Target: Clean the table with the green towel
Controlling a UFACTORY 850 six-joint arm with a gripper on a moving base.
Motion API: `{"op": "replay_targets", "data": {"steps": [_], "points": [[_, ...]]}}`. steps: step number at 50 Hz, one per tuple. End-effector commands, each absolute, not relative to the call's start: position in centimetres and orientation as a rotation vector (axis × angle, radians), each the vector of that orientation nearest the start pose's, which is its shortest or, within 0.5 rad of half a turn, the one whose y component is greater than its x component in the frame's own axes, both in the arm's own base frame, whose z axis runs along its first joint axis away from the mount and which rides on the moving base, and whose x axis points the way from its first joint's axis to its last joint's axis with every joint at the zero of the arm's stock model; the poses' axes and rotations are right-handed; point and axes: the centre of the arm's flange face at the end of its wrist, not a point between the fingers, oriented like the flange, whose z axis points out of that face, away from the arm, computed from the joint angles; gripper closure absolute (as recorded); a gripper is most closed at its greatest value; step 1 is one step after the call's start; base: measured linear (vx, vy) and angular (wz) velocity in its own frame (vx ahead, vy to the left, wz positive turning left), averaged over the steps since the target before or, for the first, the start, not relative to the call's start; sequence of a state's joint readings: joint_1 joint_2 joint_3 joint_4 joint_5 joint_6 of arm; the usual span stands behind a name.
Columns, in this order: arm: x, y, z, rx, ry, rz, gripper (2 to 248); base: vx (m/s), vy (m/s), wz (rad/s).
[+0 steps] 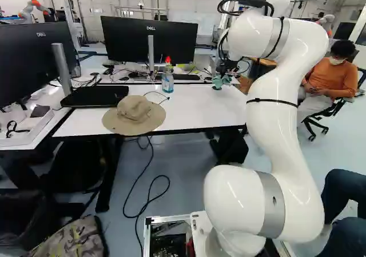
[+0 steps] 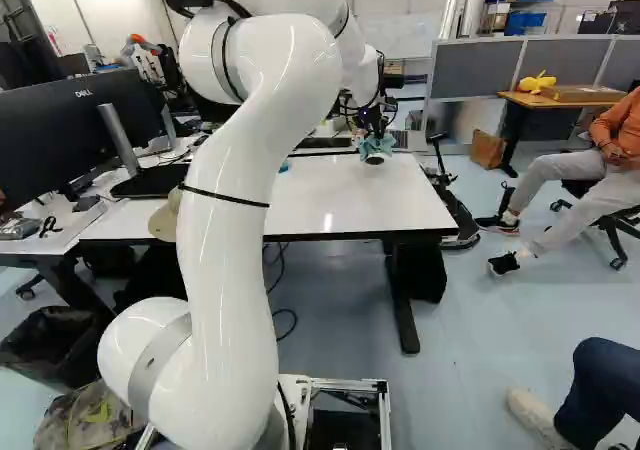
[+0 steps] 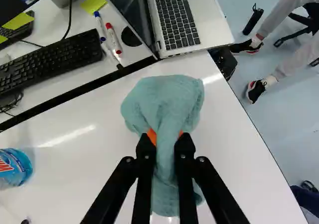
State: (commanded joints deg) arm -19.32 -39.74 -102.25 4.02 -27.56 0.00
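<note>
The bent arm (image 2: 235, 190) reaches forward, hand (image 2: 374, 140) down, fingers (image 3: 144, 157) clamped.

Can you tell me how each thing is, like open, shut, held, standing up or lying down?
Gripper: shut on the towel.
Green towel: bunched up, held.
Laptop: open.
Spray bottle: standing up, with liquid inside.
Hat: lying brim down, crown up.
Red marker: lying down.
Black keyboard: lying flat.
</note>
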Motion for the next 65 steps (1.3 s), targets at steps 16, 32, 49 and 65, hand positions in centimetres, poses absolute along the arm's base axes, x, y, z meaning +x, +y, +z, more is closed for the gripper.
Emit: {"op": "replay_targets", "data": {"steps": [16, 32, 49, 65], "points": [[73.0, -25.2, 52.3, -2.978, 0.584, -1.004, 199, 0.000, 0.000, 0.000], [74.3, -25.1, 52.1, -2.973, 0.574, -1.027, 199, 0.000, 0.000, 0.000], [74.3, -25.2, 52.0, -2.973, 0.574, -1.025, 199, 0.000, 0.000, 0.000], [74.4, -25.2, 51.6, -2.975, 0.575, -1.017, 199, 0.000, 0.000, 0.000]]}}
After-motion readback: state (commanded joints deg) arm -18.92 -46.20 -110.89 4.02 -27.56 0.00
